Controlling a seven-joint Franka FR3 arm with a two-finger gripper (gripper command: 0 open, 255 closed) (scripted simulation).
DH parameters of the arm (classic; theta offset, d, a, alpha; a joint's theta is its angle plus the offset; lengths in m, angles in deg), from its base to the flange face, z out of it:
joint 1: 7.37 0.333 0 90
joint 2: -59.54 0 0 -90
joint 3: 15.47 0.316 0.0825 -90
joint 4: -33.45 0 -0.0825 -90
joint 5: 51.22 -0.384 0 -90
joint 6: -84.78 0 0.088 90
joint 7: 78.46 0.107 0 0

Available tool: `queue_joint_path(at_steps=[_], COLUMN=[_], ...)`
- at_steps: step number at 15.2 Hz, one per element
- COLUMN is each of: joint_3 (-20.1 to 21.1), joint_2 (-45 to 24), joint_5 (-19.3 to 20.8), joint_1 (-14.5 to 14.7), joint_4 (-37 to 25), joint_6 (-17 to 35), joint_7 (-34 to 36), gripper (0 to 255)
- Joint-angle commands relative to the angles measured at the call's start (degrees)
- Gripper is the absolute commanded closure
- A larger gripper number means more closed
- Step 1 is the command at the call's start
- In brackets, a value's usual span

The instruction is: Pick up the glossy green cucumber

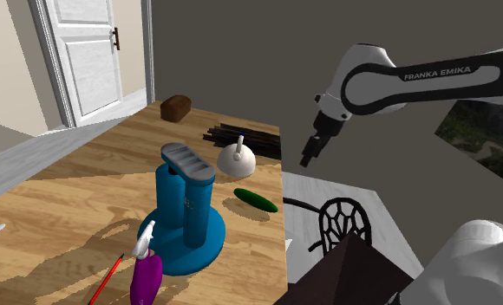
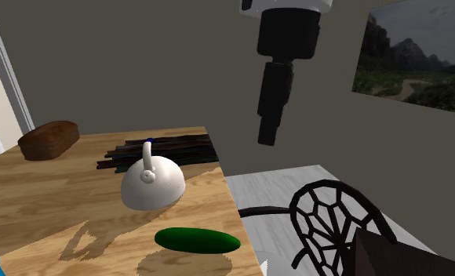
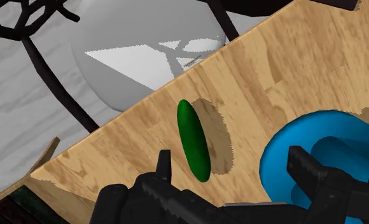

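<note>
The step in hand is the approach. The glossy dark-green cucumber (image 1: 255,200) is lying flat on the light wooden counter (image 1: 68,199), close to the edge that faces the black wire-backed chair (image 1: 345,221). It is lying just apart from the rounded white kettle-like vessel with a loop handle (image 1: 238,160) and near the round foot of the tall blue stand (image 1: 187,212). The white arm (image 1: 414,82) is holding the black jaws high above, spread apart and gripping nothing; in the shoulder view they appear to be hanging out beyond the counter's edge rather than over the target. In the wrist view the cucumber (image 3: 194,140) is lying ahead of the jaws and nearer one finger than the other, with its long axis running roughly away from the hand. The spread fingers are therefore already facing roughly across its narrow width. To do this well, the hand is needing to travel in over the counter until the cucumber's middle is sitting midway between the fingers, and only then to descend straight. Closing across the middle looks wise, since the skin looks smooth and the ends are tapering, so an off-centre pinch is risking a roll or a squirt towards the nearby edge. On the way down the blue stand (image 3: 317,159) is wanting a watchful margin on that side.
</note>
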Motion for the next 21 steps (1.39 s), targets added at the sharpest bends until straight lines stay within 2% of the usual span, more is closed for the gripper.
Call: queue_joint_path(at_steps=[1,11,17,21], joint_3=[-0.3,-1.74,-0.34,1.18], joint_2=[-4.09,-26.12,-39.94,-47.71], joint_5=[-0.79,-7.44,-12.77,-14.97], joint_1=[0.64,2.96,2.75,1.97], joint_4=[-0.24,-5.65,-12.59,-17.63], joint_6=[3.67,18.45,23.98,26.03], joint_7=[-1.1,-9.86,-15.81,-18.52], gripper=[0,0,0,0])
